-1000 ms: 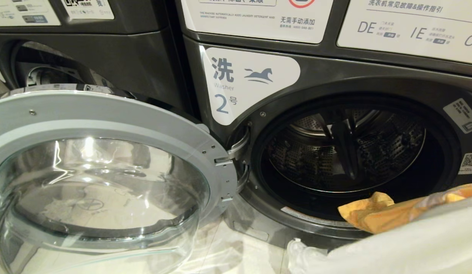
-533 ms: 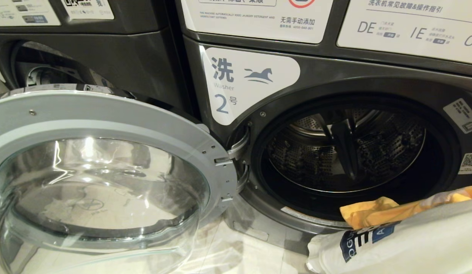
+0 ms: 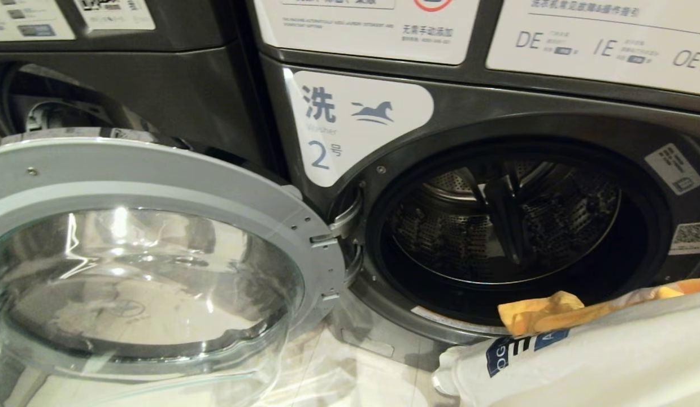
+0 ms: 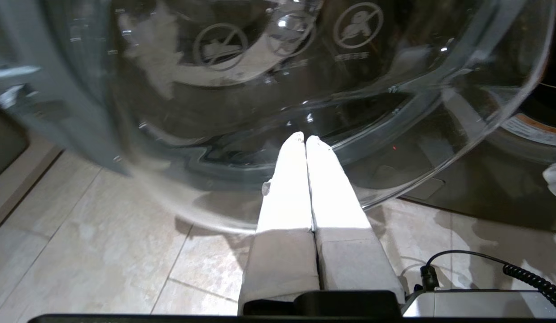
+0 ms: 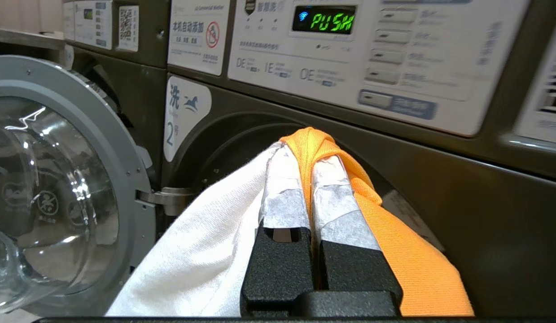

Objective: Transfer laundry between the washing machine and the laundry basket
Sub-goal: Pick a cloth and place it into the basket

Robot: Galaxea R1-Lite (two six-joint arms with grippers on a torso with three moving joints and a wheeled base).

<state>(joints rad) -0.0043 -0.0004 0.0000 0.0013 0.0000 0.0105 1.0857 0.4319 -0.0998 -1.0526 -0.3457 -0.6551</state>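
Washing machine number 2 [image 3: 350,118] stands with its drum [image 3: 508,226] open, and only bare perforated metal shows inside. My right gripper [image 5: 303,154] is shut on laundry in front of the opening. An orange cloth [image 5: 394,233] is pinched between its taped fingers [image 5: 282,188], and a white cloth [image 5: 206,251] hangs beside them. In the head view the orange cloth [image 3: 539,316] and the white cloth with a blue print [image 3: 598,362] lie at the lower right, below the drum's rim. My left gripper [image 4: 304,138] is shut and empty, parked low under the glass door. The laundry basket is out of view.
The round glass door [image 3: 146,271] is swung wide open to the left on its hinge [image 3: 333,237]. A second machine [image 3: 129,85] stands behind it. The floor is pale tile [image 4: 102,251]. The control panel display [image 5: 325,20] reads PUSH.
The whole head picture has shifted slightly left, so the camera moved. The white cloth has shifted, and its blue print now shows. The left arm is still.
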